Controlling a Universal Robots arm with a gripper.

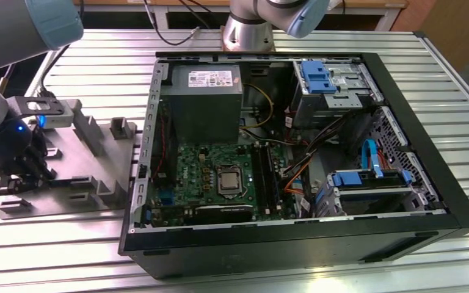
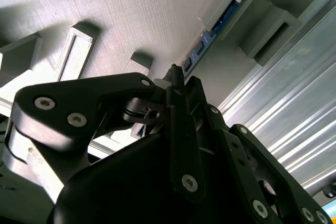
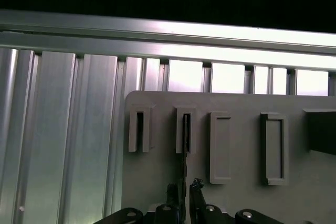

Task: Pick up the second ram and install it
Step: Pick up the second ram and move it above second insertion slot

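Note:
The second ram (image 3: 185, 153) stands on edge in the grey holder tray (image 3: 152, 177), its far end in a slotted upright tab. My gripper (image 3: 184, 188) sits over the near end with one fingertip on each side, and is not yet shut on it. In the second wrist view the black fingers (image 2: 181, 129) stand on either side of the ram (image 2: 207, 40), whose blue-green edge runs on into the tab. In the exterior view my gripper (image 1: 14, 180) hangs low over the tray (image 1: 88, 159), at that view's left. The motherboard's black slots (image 1: 265, 177) lie in the open computer case.
The open black computer case (image 1: 300, 244) takes up the middle of the ribbed metal table (image 1: 96, 61), with the motherboard (image 1: 210, 165), a power supply (image 1: 206, 91), blue drive brackets (image 1: 356, 178) and loose cables inside. Several more upright tabs (image 3: 273, 148) stand on the tray.

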